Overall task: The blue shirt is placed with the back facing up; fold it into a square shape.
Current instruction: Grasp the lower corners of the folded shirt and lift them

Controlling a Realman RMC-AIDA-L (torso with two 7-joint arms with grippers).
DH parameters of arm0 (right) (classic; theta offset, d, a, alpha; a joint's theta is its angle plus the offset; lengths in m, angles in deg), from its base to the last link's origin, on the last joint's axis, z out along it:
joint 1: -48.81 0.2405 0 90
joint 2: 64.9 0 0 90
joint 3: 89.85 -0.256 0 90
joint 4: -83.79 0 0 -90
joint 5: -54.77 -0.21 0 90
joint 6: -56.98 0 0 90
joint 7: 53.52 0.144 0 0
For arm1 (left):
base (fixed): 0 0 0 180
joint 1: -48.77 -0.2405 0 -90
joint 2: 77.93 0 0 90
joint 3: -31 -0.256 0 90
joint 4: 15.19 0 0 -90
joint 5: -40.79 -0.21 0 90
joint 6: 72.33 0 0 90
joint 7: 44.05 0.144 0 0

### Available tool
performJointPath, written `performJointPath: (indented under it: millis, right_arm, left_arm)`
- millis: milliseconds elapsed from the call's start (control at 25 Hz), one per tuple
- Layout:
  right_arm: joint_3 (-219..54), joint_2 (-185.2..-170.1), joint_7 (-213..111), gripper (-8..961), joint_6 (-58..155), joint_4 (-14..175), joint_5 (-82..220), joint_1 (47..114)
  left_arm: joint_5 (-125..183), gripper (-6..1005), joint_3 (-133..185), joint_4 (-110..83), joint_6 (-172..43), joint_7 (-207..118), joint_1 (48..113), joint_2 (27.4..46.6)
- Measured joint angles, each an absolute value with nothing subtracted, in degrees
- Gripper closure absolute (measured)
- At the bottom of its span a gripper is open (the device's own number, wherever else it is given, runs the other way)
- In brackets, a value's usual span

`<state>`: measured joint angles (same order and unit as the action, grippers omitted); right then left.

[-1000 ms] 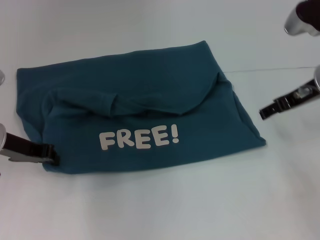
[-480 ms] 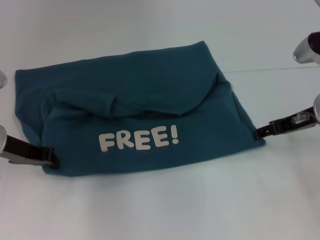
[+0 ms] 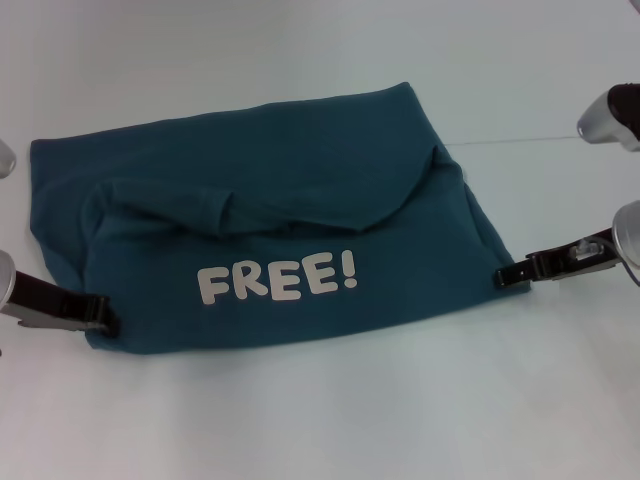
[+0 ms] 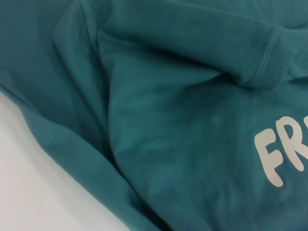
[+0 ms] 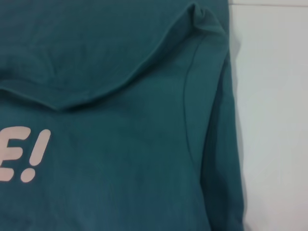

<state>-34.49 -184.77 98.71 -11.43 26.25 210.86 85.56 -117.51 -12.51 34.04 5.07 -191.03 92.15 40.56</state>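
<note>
The blue shirt lies on the white table, folded into a rough rectangle. Its near flap is turned over, so the white "FREE!" lettering faces up. A sleeve and a curved hem edge lie across the middle. My left gripper rests at the shirt's near left corner, its tip against the fabric. My right gripper touches the near right corner from the right. The left wrist view is filled by shirt fabric with part of the lettering. In the right wrist view the shirt's right edge meets the table.
The white table surrounds the shirt on all sides. A thin seam line runs across the table at the right. Part of the right arm's silver housing shows at the far right edge.
My right gripper has come down and leftward from open table to the shirt's near right corner. The left gripper and the shirt have stayed where they were.
</note>
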Motion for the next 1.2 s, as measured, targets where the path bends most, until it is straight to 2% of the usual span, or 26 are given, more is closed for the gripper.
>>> performJointPath:
  millis: [560,760,1200]
  right_arm:
    - [-34.0,-184.78,99.2,143,-10.7,29.4,211.0,87.2]
    - [-33.6,-184.69,99.8,250,-9.6,29.9,211.2,87.3]
    - [-33.4,-184.55,99.8,239,-7.8,33.0,211.3,88.7]
  left_arm:
    - [-117.5,931,-12.5,34.0,4.8,-190.4,92.1,40.69]
    - [-117.5,931,-12.5,33.8,4.8,-190.4,92.1,40.76]
    - [-117.5,931,-12.5,33.8,4.7,-190.4,92.2,40.73]
